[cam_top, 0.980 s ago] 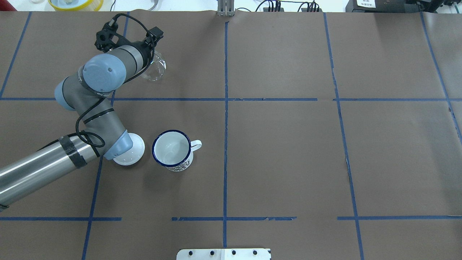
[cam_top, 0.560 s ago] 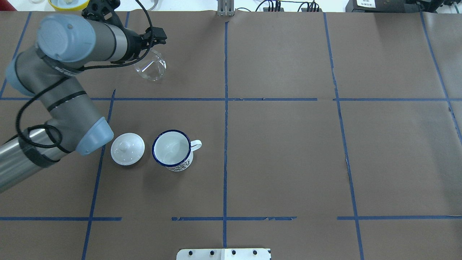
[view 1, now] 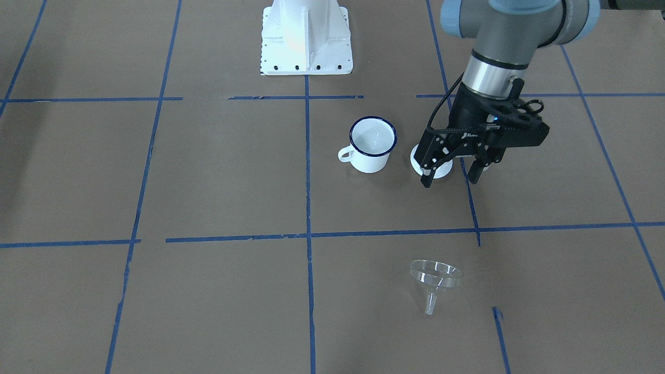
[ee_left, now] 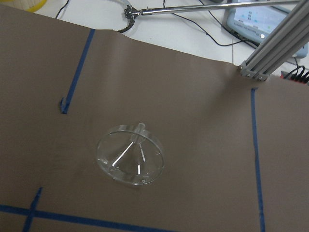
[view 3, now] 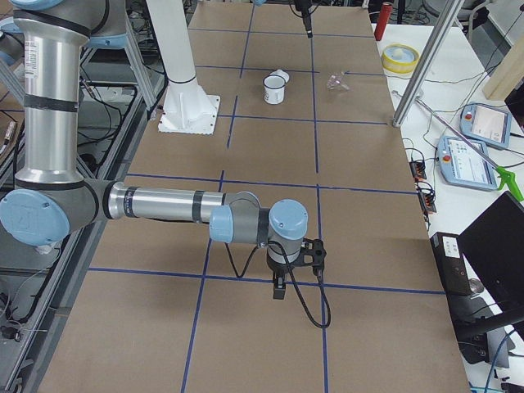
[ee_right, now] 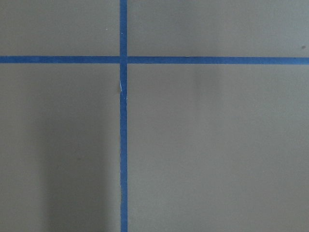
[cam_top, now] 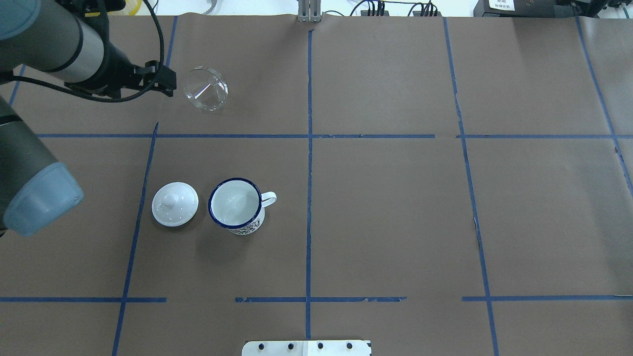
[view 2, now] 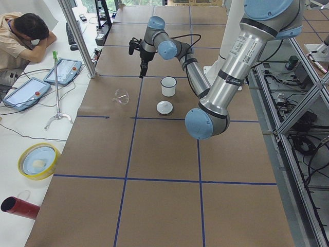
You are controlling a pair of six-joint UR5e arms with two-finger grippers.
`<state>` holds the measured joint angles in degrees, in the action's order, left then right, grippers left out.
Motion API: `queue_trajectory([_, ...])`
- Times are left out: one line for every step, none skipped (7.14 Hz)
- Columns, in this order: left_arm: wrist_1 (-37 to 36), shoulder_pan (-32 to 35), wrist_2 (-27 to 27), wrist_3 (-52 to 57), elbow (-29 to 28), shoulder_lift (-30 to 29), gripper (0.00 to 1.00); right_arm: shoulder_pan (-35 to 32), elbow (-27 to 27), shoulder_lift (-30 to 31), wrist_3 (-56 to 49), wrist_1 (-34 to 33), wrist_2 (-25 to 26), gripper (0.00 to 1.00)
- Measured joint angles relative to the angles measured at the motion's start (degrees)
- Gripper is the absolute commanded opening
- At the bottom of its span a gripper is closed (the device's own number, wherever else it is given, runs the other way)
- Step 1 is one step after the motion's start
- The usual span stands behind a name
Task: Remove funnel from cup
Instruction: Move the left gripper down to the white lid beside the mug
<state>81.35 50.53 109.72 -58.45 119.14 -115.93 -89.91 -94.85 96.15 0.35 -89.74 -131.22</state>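
The clear funnel (cam_top: 205,89) lies tipped on the brown table, apart from the cup, with its spout off the surface. It also shows in the left wrist view (ee_left: 130,154) and the front view (view 1: 435,278). The white cup (cam_top: 235,205) with a dark blue rim stands upright and empty (view 1: 371,143). My left gripper (view 1: 450,181) is open and empty, raised above the table, left of the funnel in the overhead view (cam_top: 165,81). My right gripper (view 3: 278,291) points down at bare table far from both; it is open.
A white domed lid (cam_top: 174,203) with a knob lies beside the cup on its left. The robot's white base plate (view 1: 304,36) is at the table's near edge. An aluminium post (view 2: 77,36) stands at the far edge, with a seated operator (view 2: 20,41) beyond it.
My left arm has swung back to the left and lifted, taking the open gripper away from the funnel. The funnel, cup and lid have not moved.
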Motion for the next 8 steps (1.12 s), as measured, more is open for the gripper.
queue_trajectory([0.5,-0.3,1.3,0.9,2.1,3.7,1.00,0.0,0.0,0.0,0.0,0.0,0.0,1.00])
queue_trajectory([2.4,-1.1,1.9,1.2,2.6,7.1,1.00,0.0,0.0,0.0,0.0,0.0,0.0,1.00])
queue_trajectory([4.9,-2.5,2.4,0.8,1.6,9.2,1.00,0.0,0.0,0.0,0.0,0.0,0.0,1.00])
queue_trajectory([8.9,-4.2,3.0,-0.4,-1.2,10.2,1.00,0.0,-0.1,0.0,0.0,0.0,0.0,1.00])
queue_trajectory([15.1,-6.1,3.5,-1.9,-5.5,10.8,1.00,0.0,-0.1,0.0,0.0,0.0,0.0,1.00])
queue_trajectory([20.5,-8.0,3.7,-2.7,-9.2,11.5,1.00,0.0,-0.1,0.0,0.0,0.0,0.0,1.00])
queue_trajectory([23.2,-9.8,3.7,-3.1,-11.2,12.2,1.00,0.0,-0.1,0.0,0.0,0.0,0.0,1.00])
queue_trajectory([24.2,-11.2,3.7,-3.4,-12.4,12.6,1.00,0.0,-0.1,0.0,0.0,0.0,0.0,1.00])
